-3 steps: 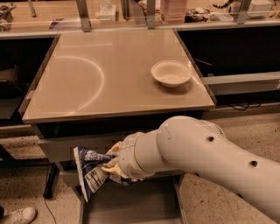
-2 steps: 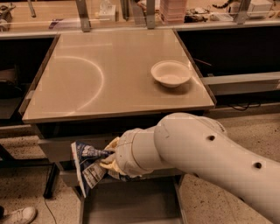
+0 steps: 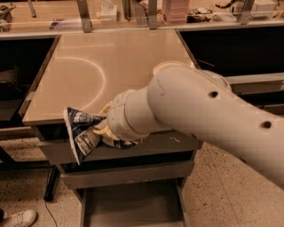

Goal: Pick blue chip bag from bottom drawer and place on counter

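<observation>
My gripper (image 3: 101,128) is shut on the blue chip bag (image 3: 82,133), a crinkled navy foil bag with white label patches. It holds the bag in the air in front of the cabinet, level with the counter's (image 3: 88,66) front edge and the top drawer front. The bag hangs to the left of my wrist. The bottom drawer (image 3: 131,206) stands pulled open below, its flat grey floor bare. My thick white arm (image 3: 213,119) comes in from the right and covers the counter's right front part.
A white bowl (image 3: 171,66) on the counter is mostly hidden behind my arm. A cluttered wooden bench (image 3: 133,13) runs along the back. A shoe (image 3: 17,218) is on the floor at the lower left. Dark shelving flanks the cabinet.
My gripper has risen with the bag, from above the open bottom drawer to the height of the counter's front edge. The arm now covers most of the bowl.
</observation>
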Action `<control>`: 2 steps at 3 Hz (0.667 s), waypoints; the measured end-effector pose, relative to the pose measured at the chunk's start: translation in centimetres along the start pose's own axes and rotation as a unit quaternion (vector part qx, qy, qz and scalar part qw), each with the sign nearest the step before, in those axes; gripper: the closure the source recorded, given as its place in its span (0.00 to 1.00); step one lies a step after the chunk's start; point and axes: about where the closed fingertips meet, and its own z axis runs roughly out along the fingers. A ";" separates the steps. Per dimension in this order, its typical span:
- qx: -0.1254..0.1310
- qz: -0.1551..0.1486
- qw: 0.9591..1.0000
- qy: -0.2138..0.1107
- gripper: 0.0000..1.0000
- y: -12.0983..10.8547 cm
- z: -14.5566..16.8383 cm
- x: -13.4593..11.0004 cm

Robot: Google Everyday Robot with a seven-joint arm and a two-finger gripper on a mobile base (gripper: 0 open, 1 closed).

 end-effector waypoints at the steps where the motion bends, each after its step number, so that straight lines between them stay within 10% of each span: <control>1: 0.013 -0.020 1.000 0.006 1.00 -4.2 -0.6 -2.9; 2: 0.010 -0.025 1.000 0.006 1.00 -8.2 0.5 -4.6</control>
